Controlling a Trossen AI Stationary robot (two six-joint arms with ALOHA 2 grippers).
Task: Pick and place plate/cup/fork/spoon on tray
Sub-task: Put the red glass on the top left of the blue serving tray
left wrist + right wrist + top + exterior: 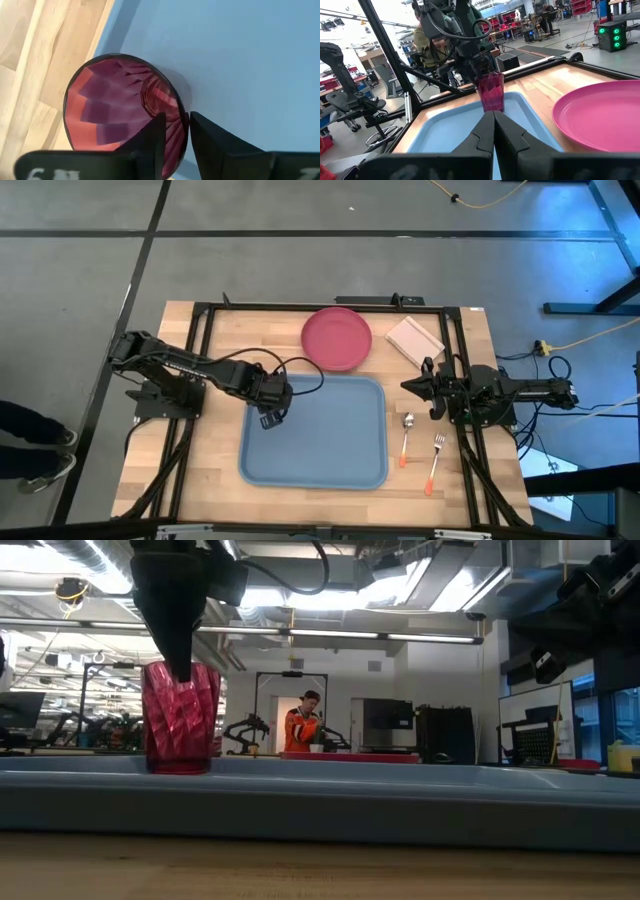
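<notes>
L fingers [175,132] open around cup [117,102] rim, cup upright on tray [340,455].

Behind your wooden table [210,470] you have grey floor [300,270], ceiling strip lights [430,637], and an office chair [355,107].

The right gripper [494,131] has its two fingers pressed together. Beyond them the cup [491,91] stands upright on the tray [445,131], with the left gripper [481,66] on its rim. The plate [602,116] lies beside the tray.
</notes>
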